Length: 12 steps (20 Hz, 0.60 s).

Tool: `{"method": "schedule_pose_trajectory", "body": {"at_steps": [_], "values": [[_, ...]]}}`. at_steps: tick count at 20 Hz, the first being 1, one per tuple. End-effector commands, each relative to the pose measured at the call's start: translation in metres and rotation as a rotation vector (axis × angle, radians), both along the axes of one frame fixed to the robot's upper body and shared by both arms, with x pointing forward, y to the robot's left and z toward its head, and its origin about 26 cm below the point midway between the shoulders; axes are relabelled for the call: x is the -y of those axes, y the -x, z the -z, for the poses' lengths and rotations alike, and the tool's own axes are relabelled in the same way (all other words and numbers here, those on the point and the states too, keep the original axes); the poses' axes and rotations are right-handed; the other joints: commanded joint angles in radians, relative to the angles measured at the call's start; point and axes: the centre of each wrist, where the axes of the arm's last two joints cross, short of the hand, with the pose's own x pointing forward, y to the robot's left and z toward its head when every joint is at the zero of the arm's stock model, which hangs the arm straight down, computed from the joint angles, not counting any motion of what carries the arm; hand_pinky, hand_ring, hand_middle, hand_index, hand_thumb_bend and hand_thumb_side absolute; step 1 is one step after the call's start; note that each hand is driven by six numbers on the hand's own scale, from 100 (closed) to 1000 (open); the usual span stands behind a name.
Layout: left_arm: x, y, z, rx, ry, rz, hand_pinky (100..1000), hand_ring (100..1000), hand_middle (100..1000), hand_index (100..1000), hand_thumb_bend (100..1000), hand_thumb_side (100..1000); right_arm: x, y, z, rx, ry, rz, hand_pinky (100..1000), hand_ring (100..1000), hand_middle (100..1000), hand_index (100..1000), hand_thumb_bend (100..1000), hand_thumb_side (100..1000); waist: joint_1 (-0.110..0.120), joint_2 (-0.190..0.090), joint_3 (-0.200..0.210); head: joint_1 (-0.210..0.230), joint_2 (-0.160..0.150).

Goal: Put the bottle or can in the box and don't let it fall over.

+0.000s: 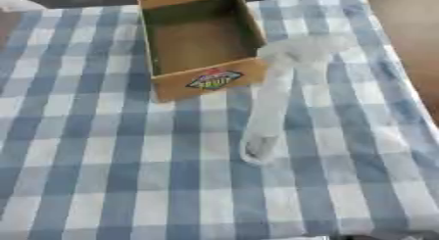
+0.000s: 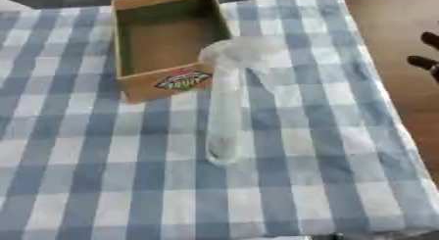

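- Left eye view: clear bottle (image 1: 273, 99) stands on the checked desk (image 1: 103, 175), just right of the open cardboard box (image 1: 199, 38). No hand shows.
- Right eye view: dark fingertips of the right hand (image 2: 426, 62) at the right edge, off the bottle; curl unreadable. Grasp low on the body, lift straight, set down upright.

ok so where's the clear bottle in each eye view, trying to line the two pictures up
Left eye view: the clear bottle stands right of centre, its upper part beside the cardboard box's right front corner.
Right eye view: the same bottle shows at about centre, overlapping the box's right front corner.
Shared landmark: the colourful label on the box's front wall, just left of the bottle in both.
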Motion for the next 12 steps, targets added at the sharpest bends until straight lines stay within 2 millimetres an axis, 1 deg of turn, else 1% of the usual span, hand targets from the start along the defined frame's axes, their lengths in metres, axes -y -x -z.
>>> {"method": "schedule_pose_trajectory", "body": {"at_steps": [1,9,12], "values": [[-0.003,0.002,-0.009,0.027,-0.029,-0.010,1000,508,711,862,646,406,0.004,0.003,-0.008,0.012,0.063,-0.006,804,960,1000,903,100,734,-0.003,-0.016,0.000,0.001,-0.008],[-0.003,0.002,-0.009,0.025,-0.033,-0.008,1000,509,712,863,646,406,-0.001,0.012,-0.001,-0.063,0.232,-0.072,811,981,1000,923,100,780,-0.004,-0.016,0.000,-0.001,-0.014],[-0.003,0.002,-0.010,0.025,-0.035,-0.006,1000,510,712,863,646,406,-0.002,0.016,0.001,-0.090,0.308,-0.100,812,977,1000,933,100,776,-0.004,-0.016,0.001,-0.003,-0.017]]}}
